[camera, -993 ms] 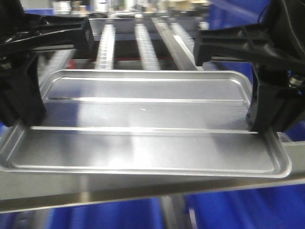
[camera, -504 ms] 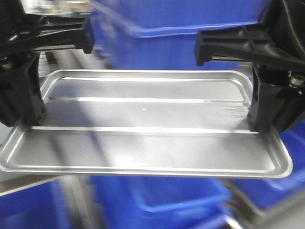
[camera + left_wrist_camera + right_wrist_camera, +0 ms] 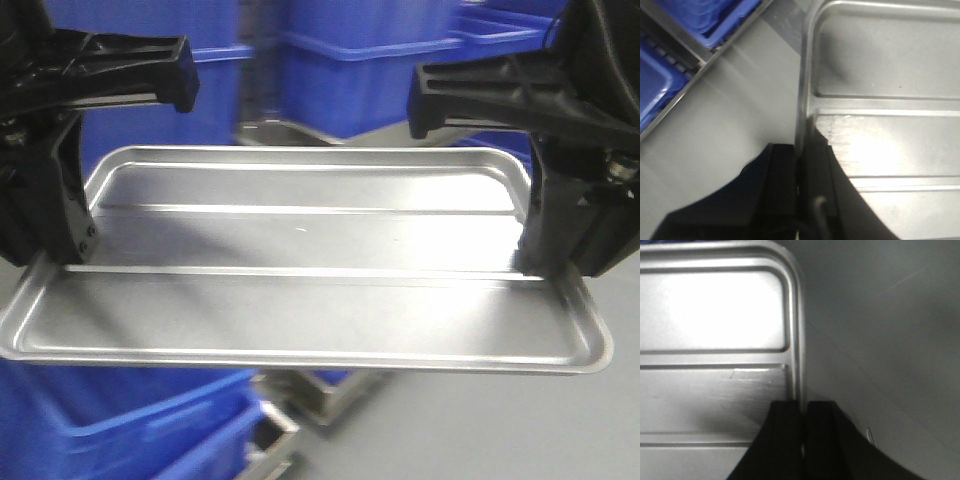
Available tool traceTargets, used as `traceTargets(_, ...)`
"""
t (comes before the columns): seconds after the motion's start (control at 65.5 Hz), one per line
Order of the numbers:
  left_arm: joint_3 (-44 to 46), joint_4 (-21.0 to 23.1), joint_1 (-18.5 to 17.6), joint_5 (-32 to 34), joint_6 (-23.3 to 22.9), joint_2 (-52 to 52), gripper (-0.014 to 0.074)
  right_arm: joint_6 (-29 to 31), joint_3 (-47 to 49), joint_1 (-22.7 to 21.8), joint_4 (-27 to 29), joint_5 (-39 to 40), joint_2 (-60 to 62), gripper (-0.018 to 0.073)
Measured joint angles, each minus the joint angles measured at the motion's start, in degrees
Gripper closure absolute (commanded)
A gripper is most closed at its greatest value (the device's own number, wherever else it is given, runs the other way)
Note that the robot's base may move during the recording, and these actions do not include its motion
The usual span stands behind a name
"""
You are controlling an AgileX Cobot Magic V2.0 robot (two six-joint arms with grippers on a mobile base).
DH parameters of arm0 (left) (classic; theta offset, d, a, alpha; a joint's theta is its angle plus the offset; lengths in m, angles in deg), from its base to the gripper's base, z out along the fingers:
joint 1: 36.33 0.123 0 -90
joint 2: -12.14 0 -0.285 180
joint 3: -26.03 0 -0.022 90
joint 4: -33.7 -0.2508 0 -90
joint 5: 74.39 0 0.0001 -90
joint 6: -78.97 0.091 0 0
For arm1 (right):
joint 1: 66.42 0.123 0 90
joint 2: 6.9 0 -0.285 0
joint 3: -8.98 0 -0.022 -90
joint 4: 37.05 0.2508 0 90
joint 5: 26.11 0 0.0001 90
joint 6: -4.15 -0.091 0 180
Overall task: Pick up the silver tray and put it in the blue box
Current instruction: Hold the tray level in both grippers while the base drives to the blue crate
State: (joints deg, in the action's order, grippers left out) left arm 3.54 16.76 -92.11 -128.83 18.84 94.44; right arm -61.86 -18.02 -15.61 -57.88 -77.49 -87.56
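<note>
The silver tray (image 3: 300, 290) fills the span between the two grippers, held level in the air by its short ends. Blue boxes (image 3: 370, 85) stand beyond the grippers, and one sits below the left; only the front view shows them on both sides. The right wrist view shows only grey surface (image 3: 890, 340) outside its gripper. The left gripper (image 3: 60, 255) is clamped tight on the tray's left rim, one finger (image 3: 782, 170) outside it. The right gripper (image 3: 545, 265) pinches the right rim likewise.
</note>
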Motion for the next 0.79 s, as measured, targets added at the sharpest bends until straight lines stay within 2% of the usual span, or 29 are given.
traceTargets(0.794,0.0,0.0,0.0,0.0,-0.1,0.0,0.0693,0.0,0.0,0.0,0.0,0.0,0.0,0.0501)
